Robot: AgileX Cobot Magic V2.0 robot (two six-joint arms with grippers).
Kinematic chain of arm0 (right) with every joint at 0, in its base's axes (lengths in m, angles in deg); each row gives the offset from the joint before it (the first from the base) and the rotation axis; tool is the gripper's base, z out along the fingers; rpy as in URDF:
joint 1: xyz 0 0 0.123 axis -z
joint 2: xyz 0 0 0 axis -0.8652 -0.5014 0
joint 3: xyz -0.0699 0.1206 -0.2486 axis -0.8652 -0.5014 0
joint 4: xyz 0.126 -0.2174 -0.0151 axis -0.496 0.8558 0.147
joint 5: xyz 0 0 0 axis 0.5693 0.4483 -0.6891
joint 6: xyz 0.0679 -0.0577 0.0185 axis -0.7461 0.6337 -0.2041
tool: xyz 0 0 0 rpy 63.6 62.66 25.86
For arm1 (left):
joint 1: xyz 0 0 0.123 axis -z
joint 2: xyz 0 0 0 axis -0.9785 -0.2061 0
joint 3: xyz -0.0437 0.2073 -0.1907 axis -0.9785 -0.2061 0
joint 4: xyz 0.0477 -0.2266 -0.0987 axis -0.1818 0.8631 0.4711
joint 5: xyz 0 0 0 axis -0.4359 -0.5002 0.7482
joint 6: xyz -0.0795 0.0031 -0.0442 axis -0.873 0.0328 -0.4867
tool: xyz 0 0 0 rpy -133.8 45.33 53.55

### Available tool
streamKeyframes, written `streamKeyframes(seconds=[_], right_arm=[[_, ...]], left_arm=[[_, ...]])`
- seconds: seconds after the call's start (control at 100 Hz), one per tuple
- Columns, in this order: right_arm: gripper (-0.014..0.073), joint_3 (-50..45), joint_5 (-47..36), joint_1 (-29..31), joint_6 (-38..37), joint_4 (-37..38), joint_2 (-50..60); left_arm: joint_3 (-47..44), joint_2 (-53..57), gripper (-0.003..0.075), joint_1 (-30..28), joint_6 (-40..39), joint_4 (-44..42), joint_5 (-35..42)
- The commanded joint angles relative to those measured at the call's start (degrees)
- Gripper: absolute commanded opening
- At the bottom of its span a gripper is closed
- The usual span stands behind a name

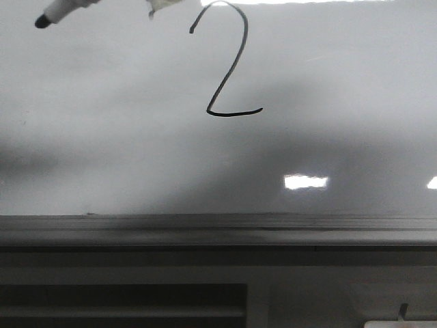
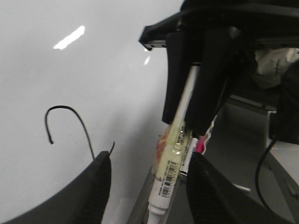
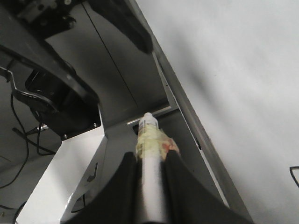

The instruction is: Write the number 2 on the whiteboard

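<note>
A single thin black hand-drawn number 2 [image 1: 225, 61] is seen on the large glossy white-grey whiteboard [image 1: 102, 137], in its upper middle, with the flat base stroke well above the grey ledge [image 1: 205, 229] along the board's lower edge. One black-tipped marker [image 1: 58, 14] is seen at the top left of the front view, apart from the numeral. In the right wrist view, a white marker barrel wrapped in yellowish tape [image 3: 150, 154] is clamped between the closed dark fingers of the right gripper [image 3: 150, 182]. The left gripper [image 2: 147, 186] is held open with its fingers spread apart; a labelled marker [image 2: 170, 163] is seen between them, untouched. Two bright light reflections [image 1: 305, 181] are shown on the board. A dark slatted panel [image 1: 123, 304] lies beneath the ledge.
</note>
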Motion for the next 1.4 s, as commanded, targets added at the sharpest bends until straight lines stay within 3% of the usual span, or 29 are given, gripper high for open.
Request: streamKeyframes(seconds=[0.0,0.18,0.74,1.04,1.39], right_arm=[[-0.0062,3.5,1.1,0.2,-0.2,-0.9,0.6],[-0.0062,4.1,2.3,0.2,-0.3,-0.3,0.6],[-0.0062,4.1,2.4,0.2,-0.3,-0.8,0.6],[-0.0062,4.1,2.9,0.2,-0.3,-1.4,0.6],[-0.0062,4.1,4.2,0.2,-0.3,-3.0,0.6]], left_arm=[[3.3,-2.3,0.0348,-0.2,2.6,4.3,-1.8],[5.2,-6.4,0.0347,-0.2,6.5,6.8,-6.5],[5.8,-10.5,0.0347,2.5,10.3,8.3,-6.7],[5.8,-11.0,0.0121,3.2,10.3,7.5,-4.7],[5.8,-11.0,0.0109,3.2,10.3,6.6,-4.6]])
